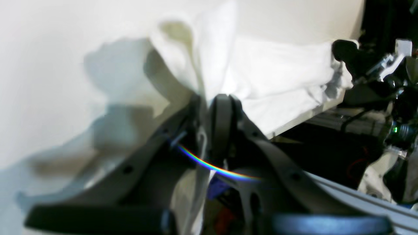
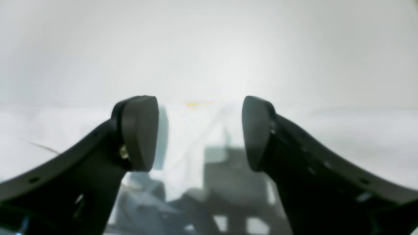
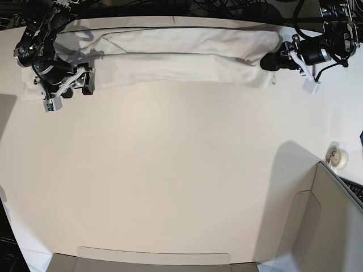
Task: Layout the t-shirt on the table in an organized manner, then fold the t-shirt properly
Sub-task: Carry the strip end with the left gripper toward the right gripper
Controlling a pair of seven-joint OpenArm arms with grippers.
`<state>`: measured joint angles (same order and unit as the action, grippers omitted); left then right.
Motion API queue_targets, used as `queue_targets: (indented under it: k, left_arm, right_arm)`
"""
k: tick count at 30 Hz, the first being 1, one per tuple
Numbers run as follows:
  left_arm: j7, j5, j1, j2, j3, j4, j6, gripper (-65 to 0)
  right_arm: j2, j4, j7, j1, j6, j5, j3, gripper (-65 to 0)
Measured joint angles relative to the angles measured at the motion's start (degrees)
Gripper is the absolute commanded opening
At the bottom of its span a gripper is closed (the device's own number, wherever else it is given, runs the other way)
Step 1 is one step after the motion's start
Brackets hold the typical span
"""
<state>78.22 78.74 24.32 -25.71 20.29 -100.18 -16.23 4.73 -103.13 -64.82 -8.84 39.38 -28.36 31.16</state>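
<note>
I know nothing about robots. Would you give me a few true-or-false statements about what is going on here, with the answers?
1. The left gripper is pinching white cloth of the t-shirt. True.
2. The right gripper is clamped on the shirt. False: its jaws stand apart with nothing between them.
3. The t-shirt lies in a long band along the far edge of the table. True.
4. The shirt is folded into a small neat square at the table's centre. False: it is stretched out sideways between the two arms.
5. A roll of tape sits on the shirt. False: it lies apart, near the table's side.
</note>
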Motion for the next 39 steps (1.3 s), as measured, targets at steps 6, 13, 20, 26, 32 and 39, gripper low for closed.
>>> queue_targets:
  k: [6, 13, 20, 26, 32, 39]
  left_arm:
    - [0.7, -0.4, 0.1, 0.1, 0.0, -5.7, 0.2, -65.0]
    - [2.6, 0.0, -5.2, -0.2, -4.9, -16.1, -0.1, -65.0]
    - [2.8, -0.7, -12.1, 0.2, -20.2, -16.0, -0.1, -65.0]
    - [2.5, -3.4, -19.6, 4.0, -29.7, -15.7, -0.1, -65.0]
    - [2.6, -12.4, -25.0, 10.4, -40.5, -13.6, -0.1, -64.9]
    - [-2.0, -19.6, -30.3, 15.5, -53.4, -8.1, -0.1, -64.9]
  right_arm:
    - [0.3, -7.2, 0.3, 0.9, -0.1, -8.5, 0.0, -24.9]
    - [2.5, -8.7, 0.1, 2.0, -0.1, -11.3, 0.2, -24.9]
    - [5.6, -8.8, -0.1, 2.0, 0.0, -11.0, 12.7, -25.0]
    - [9.9, -7.7, -1.5, 0.6, -0.1, -12.0, 23.5, -25.0]
    - [10.1, -2.9, -4.5, -2.1, -0.1, -11.0, 30.0, -25.0]
    - [10.0, -0.9, -4.4, -5.0, -0.1, -11.0, 31.4, -25.0]
